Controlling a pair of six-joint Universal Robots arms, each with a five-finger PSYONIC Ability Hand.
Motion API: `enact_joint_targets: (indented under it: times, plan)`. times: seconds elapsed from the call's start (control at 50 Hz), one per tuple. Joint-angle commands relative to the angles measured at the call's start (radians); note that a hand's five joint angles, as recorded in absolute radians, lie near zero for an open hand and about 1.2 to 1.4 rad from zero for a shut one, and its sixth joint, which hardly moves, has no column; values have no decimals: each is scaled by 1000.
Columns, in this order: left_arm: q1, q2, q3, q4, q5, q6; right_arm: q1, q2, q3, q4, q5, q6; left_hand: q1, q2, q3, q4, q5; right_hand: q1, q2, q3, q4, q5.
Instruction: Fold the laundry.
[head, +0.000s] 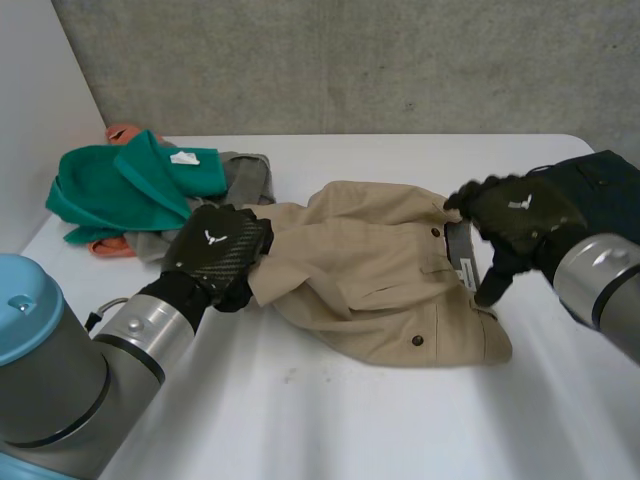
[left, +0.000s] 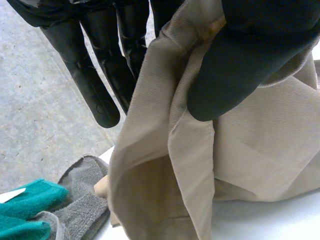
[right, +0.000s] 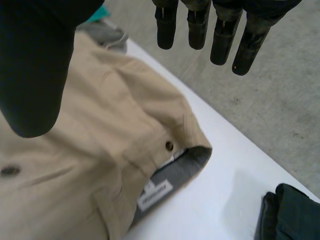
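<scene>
Khaki trousers (head: 370, 270) lie crumpled across the middle of the white table (head: 330, 420), buttoned waistband toward the right. My left hand (head: 215, 250) is at the left end of the trousers, and its thumb (left: 235, 65) pinches a fold of the khaki cloth (left: 165, 150) that is lifted off the table. My right hand (head: 515, 210) hovers over the waistband (right: 155, 194), where a grey lining and a white label show. Its fingers (right: 200, 25) are straight and spread away from the thumb, with nothing between them.
A pile of teal, grey and orange laundry (head: 130, 185) sits at the back left corner, close behind my left hand. A dark garment (head: 600, 185) lies at the right edge, beside my right arm. A white wall bounds the table on the left.
</scene>
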Motion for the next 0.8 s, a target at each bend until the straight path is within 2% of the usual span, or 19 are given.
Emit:
enact_joint_targets:
  times: [0.02,0.2,0.28,0.32,0.36,0.38,0.5,0.54,0.58,0.64,0.72,0.76,0.8]
  plan:
    - [12,40,-4,-16,-3,-1,-22,198,-149,77,-95,73,151,134,133,137,154,-24,-42,-38,-59,-63]
    - [12,64,-2,-14,-4,-8,-19,425,-283,165,-75,33,148,131,130,134,151,94,76,80,60,56]
    - [15,64,-2,-14,-6,-13,-19,484,-294,151,-29,13,151,134,133,137,154,282,264,268,247,244]
    - [18,64,-2,-14,-6,-11,-16,502,-298,130,2,11,154,137,135,140,157,516,498,502,482,478]
    - [18,64,-4,-16,-6,-13,-10,508,-298,116,13,10,157,139,138,143,160,862,844,848,827,824]
    - [18,63,-4,-17,-6,-13,-4,502,-297,107,20,10,160,142,141,146,163,1194,1176,1180,1159,1156]
    - [17,67,-8,-68,-6,-1,-16,412,-246,97,11,8,184,166,165,169,187,1197,1179,1183,1163,1159]
    - [17,72,-10,-103,-6,1,-16,296,-196,116,5,-25,186,169,168,172,189,1197,1179,1183,1163,1159]
    - [18,78,-10,-172,-6,1,-16,240,-167,130,2,-67,186,169,168,172,189,1197,1179,1183,1163,1159]
    - [21,77,-2,-290,-6,3,-14,145,-94,203,-1,-231,186,169,168,172,189,1197,1179,1183,1163,1159]
    - [39,64,16,-441,-3,4,-17,94,-12,318,16,-452,186,169,168,172,189,1197,1179,1183,1163,1159]
    - [43,49,27,-480,-6,4,-17,91,28,352,20,-550,184,166,165,169,187,1197,1179,1183,1163,1159]
    - [43,-4,50,-487,-7,9,-16,93,38,354,20,-576,184,166,165,169,187,1197,1179,1183,1163,1159]
